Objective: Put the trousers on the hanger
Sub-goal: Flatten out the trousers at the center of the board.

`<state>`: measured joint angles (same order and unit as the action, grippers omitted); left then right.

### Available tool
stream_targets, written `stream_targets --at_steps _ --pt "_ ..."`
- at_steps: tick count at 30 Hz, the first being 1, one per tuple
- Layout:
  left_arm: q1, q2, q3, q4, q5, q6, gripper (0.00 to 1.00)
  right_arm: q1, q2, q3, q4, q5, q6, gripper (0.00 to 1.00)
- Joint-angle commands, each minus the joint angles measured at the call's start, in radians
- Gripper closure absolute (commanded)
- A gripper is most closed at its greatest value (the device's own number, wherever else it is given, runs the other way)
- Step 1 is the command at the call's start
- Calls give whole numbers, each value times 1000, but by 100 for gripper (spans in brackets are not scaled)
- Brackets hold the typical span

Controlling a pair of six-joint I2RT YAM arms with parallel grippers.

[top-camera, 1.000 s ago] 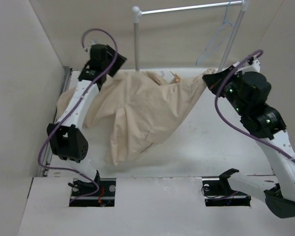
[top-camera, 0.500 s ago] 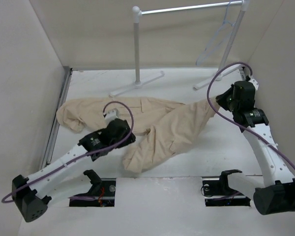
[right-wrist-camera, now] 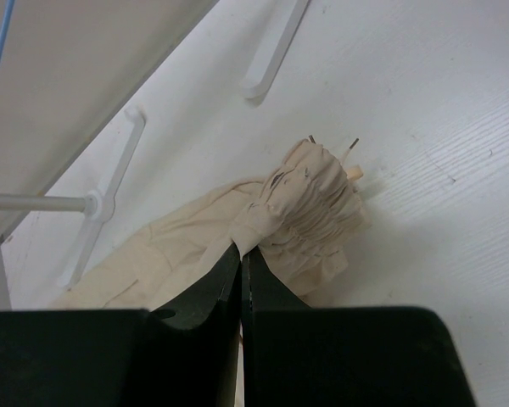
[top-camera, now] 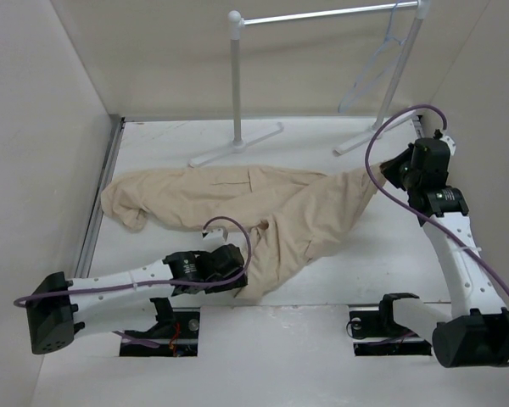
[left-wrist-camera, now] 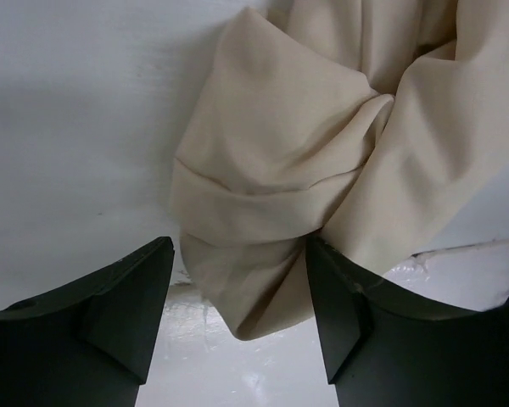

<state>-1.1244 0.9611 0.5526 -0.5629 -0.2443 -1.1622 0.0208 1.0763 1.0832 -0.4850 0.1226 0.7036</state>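
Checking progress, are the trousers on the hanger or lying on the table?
On the table. The trousers lie crumpled across the table, while the hanger hangs bare from the rack bar.

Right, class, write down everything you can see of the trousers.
The trousers are beige, soft, creased cloth, lying crumpled across the white table. The right gripper is shut on a bunched, gathered edge at one end. A folded leg end lies between the left gripper's open fingers.

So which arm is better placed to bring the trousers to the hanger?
Right: the right gripper is shut on the trousers at their bunched end, close to the hanger; the left gripper is open around a leg end.
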Motion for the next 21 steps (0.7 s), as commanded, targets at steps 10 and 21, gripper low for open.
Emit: stream_targets --at_steps 10,21 --pt "177 -36 215 1 -29 87 95 -28 -2 40 69 -1 -1 93" --pt "473 -52 992 -691 -113 256 94 -74 -138 -57 -26 34 8 94"
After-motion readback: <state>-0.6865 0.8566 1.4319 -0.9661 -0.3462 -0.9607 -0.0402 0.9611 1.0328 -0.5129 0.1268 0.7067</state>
